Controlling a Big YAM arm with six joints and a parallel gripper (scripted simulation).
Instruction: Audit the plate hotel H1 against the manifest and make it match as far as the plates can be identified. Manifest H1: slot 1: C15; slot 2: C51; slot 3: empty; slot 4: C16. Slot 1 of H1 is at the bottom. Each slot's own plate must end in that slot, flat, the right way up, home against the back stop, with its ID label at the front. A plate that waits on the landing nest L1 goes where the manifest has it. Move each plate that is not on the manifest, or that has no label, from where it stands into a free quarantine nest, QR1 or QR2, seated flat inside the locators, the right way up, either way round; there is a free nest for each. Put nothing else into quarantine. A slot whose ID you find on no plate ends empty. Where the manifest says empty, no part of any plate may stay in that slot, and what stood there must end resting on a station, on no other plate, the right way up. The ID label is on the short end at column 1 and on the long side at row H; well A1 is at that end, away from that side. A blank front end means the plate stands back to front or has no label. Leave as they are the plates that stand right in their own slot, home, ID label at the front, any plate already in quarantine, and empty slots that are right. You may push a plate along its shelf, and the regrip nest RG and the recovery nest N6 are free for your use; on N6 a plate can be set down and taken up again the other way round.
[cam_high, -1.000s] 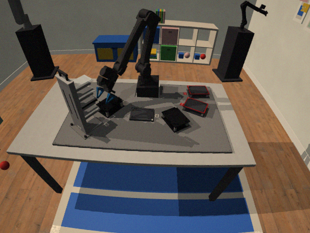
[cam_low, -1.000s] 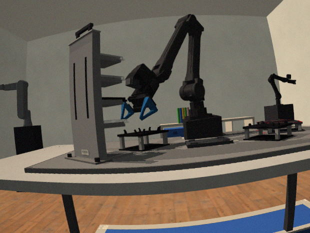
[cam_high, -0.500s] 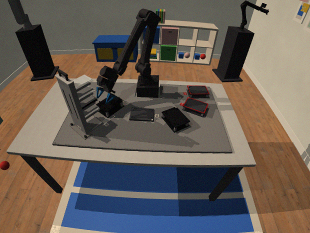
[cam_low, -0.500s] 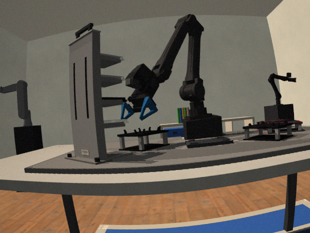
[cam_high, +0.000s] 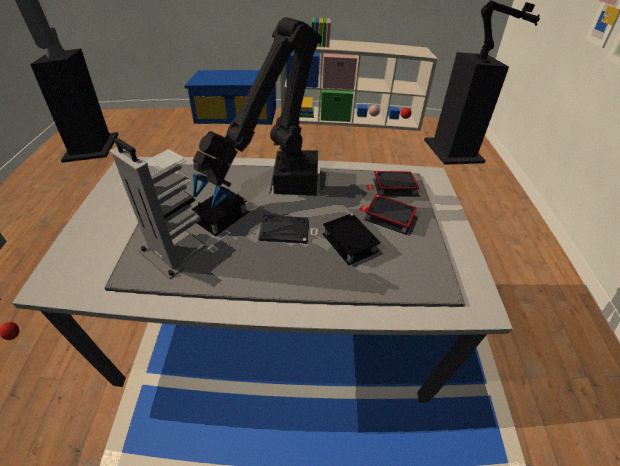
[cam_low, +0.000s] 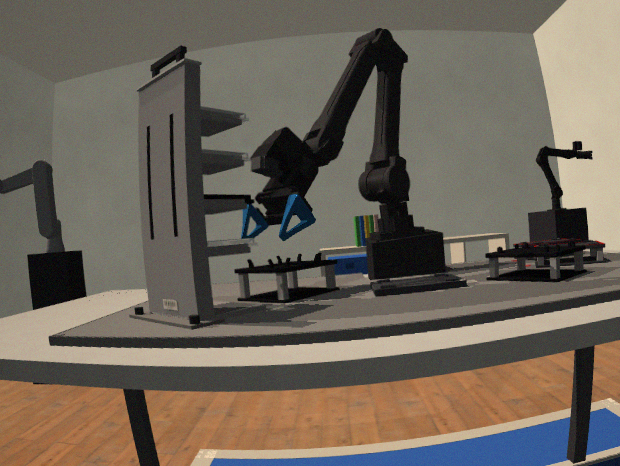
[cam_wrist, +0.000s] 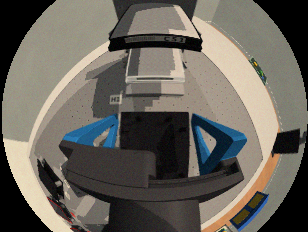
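Observation:
The grey plate hotel (cam_high: 150, 210) stands at the left of the mat, its shelves facing my arm. In the side view one dark plate (cam_low: 226, 202) lies on the second shelf from the bottom of the hotel (cam_low: 175, 190); the other shelves look bare. In the wrist view that plate (cam_wrist: 155, 42) shows a pale strip on its front end. My gripper (cam_low: 278, 220) with blue fingers is open and empty. It hangs just in front of that shelf, above a low black nest (cam_low: 284, 271). It also shows in the overhead view (cam_high: 210, 192) and the wrist view (cam_wrist: 159, 141).
A flat dark nest (cam_high: 284, 227) and a raised black nest (cam_high: 350, 235) lie mid-mat. Two red-rimmed nests (cam_high: 395, 180) (cam_high: 390, 210) stand at the back right; I cannot tell whether they hold plates. The arm base (cam_high: 295, 172) stands behind.

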